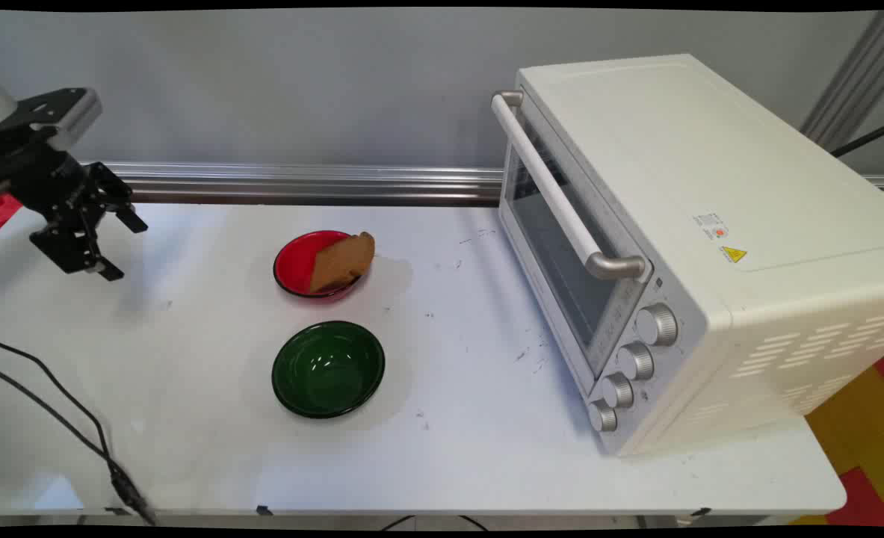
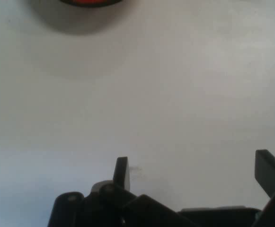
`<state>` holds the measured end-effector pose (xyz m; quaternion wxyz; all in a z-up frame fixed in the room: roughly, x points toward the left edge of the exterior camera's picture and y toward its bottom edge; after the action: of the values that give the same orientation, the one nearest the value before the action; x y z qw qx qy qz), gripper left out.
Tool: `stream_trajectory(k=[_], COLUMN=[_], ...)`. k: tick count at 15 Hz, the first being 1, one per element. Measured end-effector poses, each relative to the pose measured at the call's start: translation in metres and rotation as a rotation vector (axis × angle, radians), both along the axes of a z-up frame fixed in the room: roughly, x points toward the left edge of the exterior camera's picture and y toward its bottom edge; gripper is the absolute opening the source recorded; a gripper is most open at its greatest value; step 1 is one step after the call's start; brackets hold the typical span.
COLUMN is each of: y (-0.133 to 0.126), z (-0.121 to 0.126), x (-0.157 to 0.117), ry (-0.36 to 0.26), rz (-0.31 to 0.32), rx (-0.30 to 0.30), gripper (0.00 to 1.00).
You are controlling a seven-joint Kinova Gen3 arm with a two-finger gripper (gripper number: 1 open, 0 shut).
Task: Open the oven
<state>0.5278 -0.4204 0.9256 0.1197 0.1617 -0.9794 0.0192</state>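
The hand view's top edge cuts off all but a sliver of the red bowl [image 2: 91,2]. The bread slice [image 1: 342,262] hides part of that bowl's rim.

a lab bench: white table [image 1: 486,463], aluminium rail [image 1: 300,183], toaster oven [image 1: 696,246].

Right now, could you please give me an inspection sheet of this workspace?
Surface: white table, scuffed with small dark marks.
Things: red bowl with a slice of brown bread leaning on its rim; empty green bowl nearer the camera; white toaster oven at the right, door shut, four knobs.
Clutter: nothing seen.
Gripper: black gripper open, empty, above bare table left of the red bowl.
Cables: black cables across the table's near left corner.
Surroundings: grey wall, metal rail along the table's far edge, red and yellow floor at the right.
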Motion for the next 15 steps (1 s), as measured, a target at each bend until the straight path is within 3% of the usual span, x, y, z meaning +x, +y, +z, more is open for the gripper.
stream_trajectory(k=[7, 15], y=[-0.001, -0.02], z=[0.006, 0.044], x=[-0.026, -0.104], ry=[0.058, 0.116], rz=[0.044, 0.095], rx=[0.011, -0.004], gripper=[1.0, 1.0])
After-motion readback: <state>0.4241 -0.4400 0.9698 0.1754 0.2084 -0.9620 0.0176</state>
